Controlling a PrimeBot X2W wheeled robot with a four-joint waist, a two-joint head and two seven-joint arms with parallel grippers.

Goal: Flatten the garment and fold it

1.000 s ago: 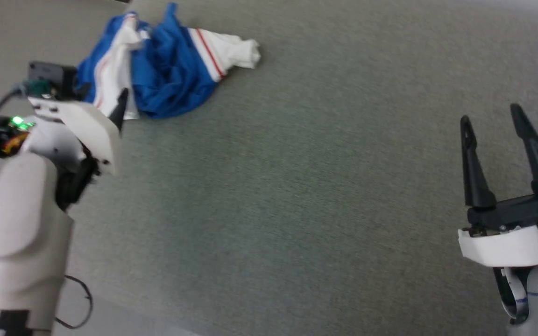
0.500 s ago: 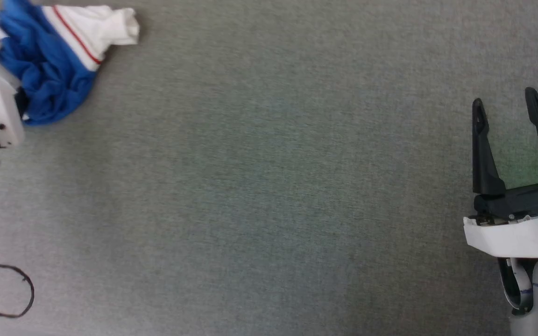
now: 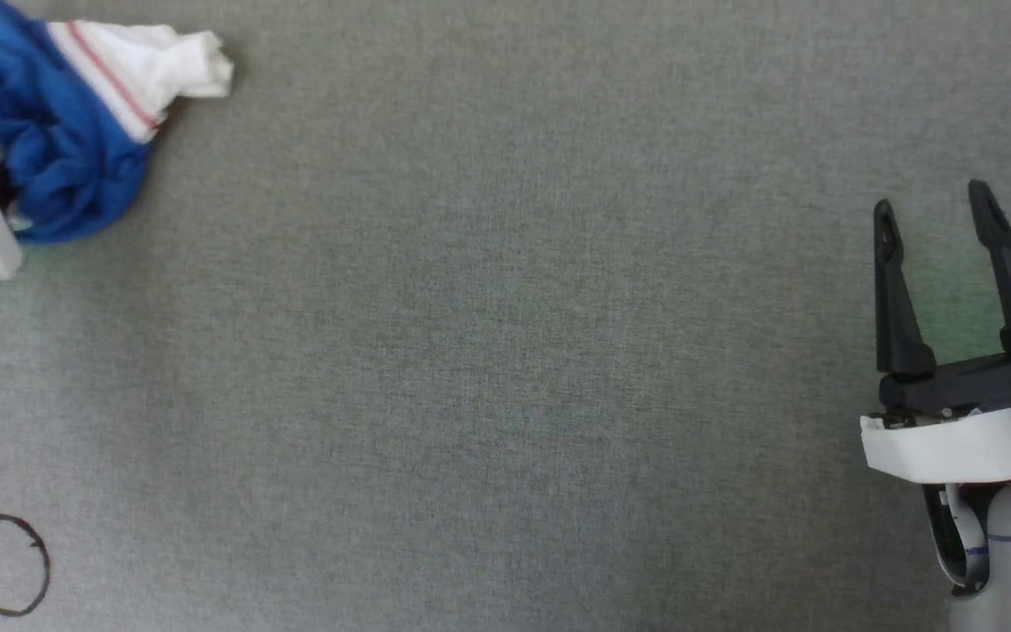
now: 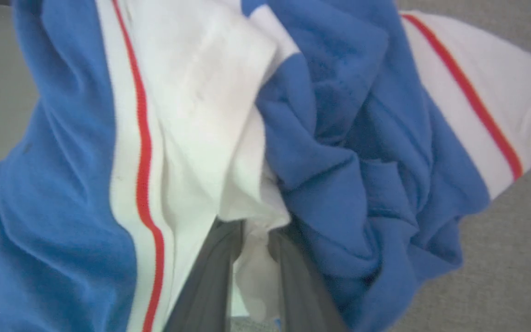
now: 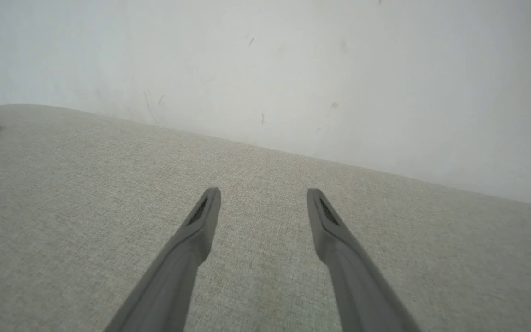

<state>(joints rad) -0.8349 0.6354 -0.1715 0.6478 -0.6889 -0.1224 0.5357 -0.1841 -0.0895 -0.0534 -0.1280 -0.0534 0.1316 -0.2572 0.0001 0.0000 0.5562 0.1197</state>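
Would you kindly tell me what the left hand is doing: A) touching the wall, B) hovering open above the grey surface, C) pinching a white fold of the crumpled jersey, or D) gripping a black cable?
C: the left hand pinches a white fold of the jersey.

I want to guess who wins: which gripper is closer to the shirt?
Left. The left gripper pinches white cloth of the shirt between its fingers; the right gripper stands open, far across the grey surface from it.

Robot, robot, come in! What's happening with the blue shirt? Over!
Left gripper pinching white cloth of the garment. Right gripper open, holding nothing. Shirt crumpled, not yet flat. Black cable loop lies apart.
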